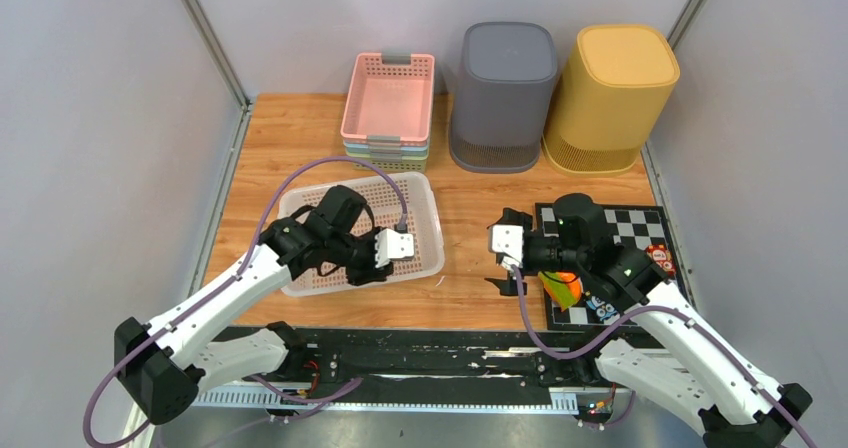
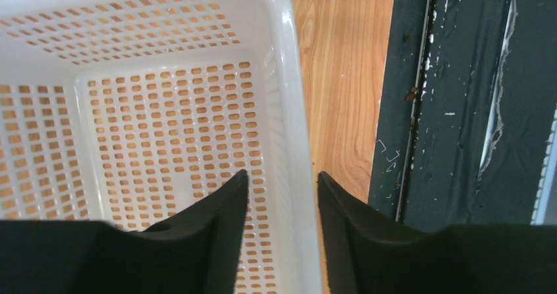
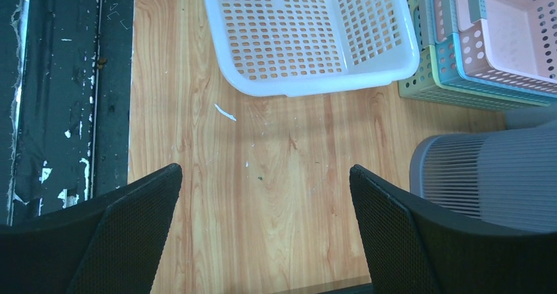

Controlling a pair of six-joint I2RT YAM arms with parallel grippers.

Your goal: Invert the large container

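Observation:
The large container is a white perforated basket (image 1: pixel 300 204) lying open side up on the wooden table, left of centre. My left gripper (image 1: pixel 365 273) straddles its near rim. In the left wrist view one finger (image 2: pixel 217 209) is inside the basket (image 2: pixel 164 123) and the other (image 2: pixel 348 215) is outside. The jaws stand open with a gap on each side of the rim (image 2: pixel 292 110), gripping nothing. My right gripper (image 1: pixel 512 284) hovers right of the basket, wide open (image 3: pixel 266 169) over bare wood. The basket's corner (image 3: pixel 309 31) shows ahead of it.
A stack of pink, green and blue baskets (image 1: pixel 388 108) stands at the back, with a grey bin (image 1: pixel 503 98) and a yellow bin (image 1: pixel 610 98) to its right. A chessboard (image 1: pixel 640 228) with an orange object (image 1: pixel 562 286) lies under the right arm. A black base strip (image 1: pixel 420 353) runs along the near edge.

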